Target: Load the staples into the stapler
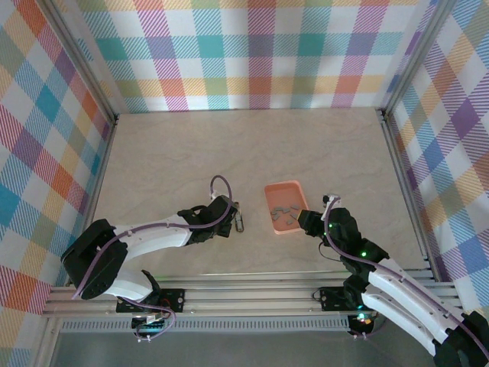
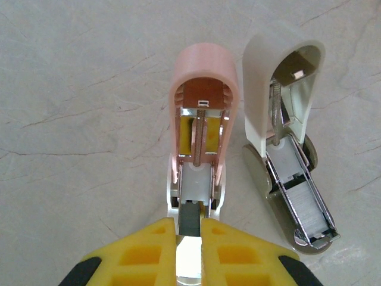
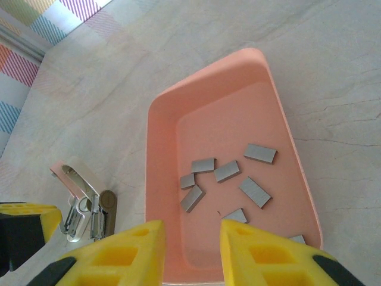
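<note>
Two mini staplers lie open side by side on the table. The stapler (image 2: 297, 202) is grey metal with a whitish top swung up, and a pale ribbed strip lies in its channel. It rests free to the right of my left gripper (image 2: 189, 229). That gripper is shut on a small staple strip at the channel of the white-and-pink mini stapler (image 2: 202, 77). Several staples (image 3: 227, 171) lie loose in the salmon-orange tray (image 3: 156, 179). My right gripper (image 3: 191, 229) hangs open over the tray's near end with nothing between its fingers. From above, the left gripper (image 1: 235, 220) sits left of the tray (image 1: 281, 184).
The right wrist view has both staplers (image 3: 108, 205) left of the tray, with the left gripper's yellow finger (image 3: 24, 214) beside them. Plaid walls and metal rails (image 1: 405, 183) fence the marbled tabletop, which runs bare behind the tray.
</note>
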Controlling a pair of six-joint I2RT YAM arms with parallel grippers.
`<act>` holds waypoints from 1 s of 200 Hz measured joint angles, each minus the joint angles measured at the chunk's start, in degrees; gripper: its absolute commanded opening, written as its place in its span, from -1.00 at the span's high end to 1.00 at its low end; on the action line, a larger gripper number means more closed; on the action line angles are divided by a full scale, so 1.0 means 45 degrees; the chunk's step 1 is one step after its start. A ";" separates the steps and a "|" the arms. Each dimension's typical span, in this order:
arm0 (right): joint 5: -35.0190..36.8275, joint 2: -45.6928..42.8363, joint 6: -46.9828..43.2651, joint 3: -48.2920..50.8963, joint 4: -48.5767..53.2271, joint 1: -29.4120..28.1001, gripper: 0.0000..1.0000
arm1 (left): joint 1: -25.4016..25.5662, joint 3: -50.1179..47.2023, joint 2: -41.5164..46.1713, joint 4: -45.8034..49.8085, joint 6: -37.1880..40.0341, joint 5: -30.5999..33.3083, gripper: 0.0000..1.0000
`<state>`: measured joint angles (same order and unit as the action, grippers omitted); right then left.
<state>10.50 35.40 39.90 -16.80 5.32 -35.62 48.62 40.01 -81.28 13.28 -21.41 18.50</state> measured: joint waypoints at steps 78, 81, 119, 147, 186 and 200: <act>0.0078 -0.0063 0.0000 0.0024 0.0039 0.0000 0.38 | 0.0000 0.0000 -0.0209 -0.0102 -0.0039 -0.0092 0.73; 0.0083 -0.0073 0.0000 0.0029 0.0044 0.0000 0.38 | -0.0005 0.0000 -0.0228 -0.0121 -0.0044 -0.0092 0.73; 0.0087 -0.0146 0.0000 0.0053 0.0087 0.0000 0.38 | -0.0005 0.0000 -0.0510 -0.0345 -0.0049 -0.0092 0.73; 0.0092 -0.0204 0.0000 0.0068 0.0087 0.0000 0.38 | 0.0000 0.0000 -0.0617 -0.0335 -0.0092 -0.0092 0.73; 0.0117 -0.0262 0.0005 0.0097 0.0131 0.0000 0.38 | 0.0000 0.0000 -0.0617 -0.0316 -0.0141 -0.0092 0.60; 0.0136 -0.0262 0.0010 0.0097 0.0151 0.0000 0.38 | 0.0000 0.0000 -0.0617 -0.0282 -0.0214 -0.0092 0.51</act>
<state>11.11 34.22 39.94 -16.36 6.00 -35.62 48.62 40.01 -84.05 12.01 -22.37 18.09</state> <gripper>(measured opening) 0.309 0.212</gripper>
